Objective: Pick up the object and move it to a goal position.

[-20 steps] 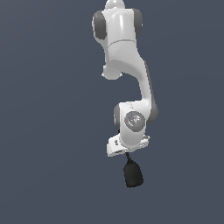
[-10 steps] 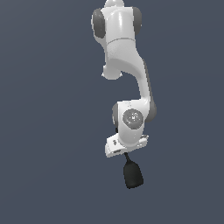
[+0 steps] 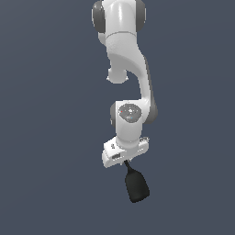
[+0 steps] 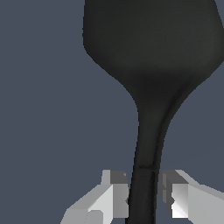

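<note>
The object, a matte black spatula, hangs out from under my white gripper in the exterior view, its flat rounded blade lowest in the picture. In the wrist view the thin handle runs between my two grey fingers, which press on it from both sides, and the wide blade fills the far part of the picture. My gripper is shut on the spatula's handle. No goal marker shows in either view.
Only a plain dark grey-blue background surrounds the white arm. No table edge, container or other object shows.
</note>
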### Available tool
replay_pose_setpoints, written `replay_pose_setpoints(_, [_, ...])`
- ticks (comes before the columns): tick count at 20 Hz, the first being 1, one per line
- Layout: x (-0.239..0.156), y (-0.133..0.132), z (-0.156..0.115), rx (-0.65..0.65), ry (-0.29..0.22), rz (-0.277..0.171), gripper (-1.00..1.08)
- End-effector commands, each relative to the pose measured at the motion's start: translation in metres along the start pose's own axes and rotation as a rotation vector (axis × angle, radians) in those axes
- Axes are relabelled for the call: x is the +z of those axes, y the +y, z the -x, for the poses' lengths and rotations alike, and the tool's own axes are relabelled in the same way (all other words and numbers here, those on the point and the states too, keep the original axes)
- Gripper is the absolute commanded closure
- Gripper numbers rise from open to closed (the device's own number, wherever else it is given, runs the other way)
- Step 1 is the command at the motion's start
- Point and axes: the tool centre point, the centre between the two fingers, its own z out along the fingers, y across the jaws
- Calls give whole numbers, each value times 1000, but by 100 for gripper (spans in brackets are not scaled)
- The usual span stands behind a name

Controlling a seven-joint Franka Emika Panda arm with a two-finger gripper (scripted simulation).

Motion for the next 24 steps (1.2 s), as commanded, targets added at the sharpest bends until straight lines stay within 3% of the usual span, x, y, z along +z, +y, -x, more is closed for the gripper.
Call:
replay_pose_setpoints(1, [-14,15,-5,-39,55,23,108])
replay_pose_setpoints(12, [-82,76,-25,-225,307,125,108])
replay_pose_setpoints(24, [-151,121,-37,-384,528,214,108])
